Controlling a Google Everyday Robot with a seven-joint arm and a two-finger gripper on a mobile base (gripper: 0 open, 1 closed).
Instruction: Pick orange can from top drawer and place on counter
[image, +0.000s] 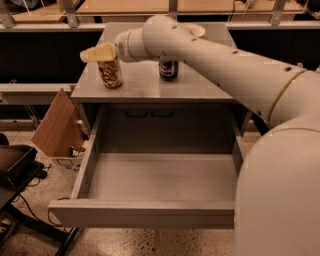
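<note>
One pale tool rests against the silver top of the small orange-brown metallic can; whether it clamps the can cannot be told. The can stands upright at the left front of the grey metal tabletop, apart from a dark blue can, above the pulled-out wide grey drawer.
</note>
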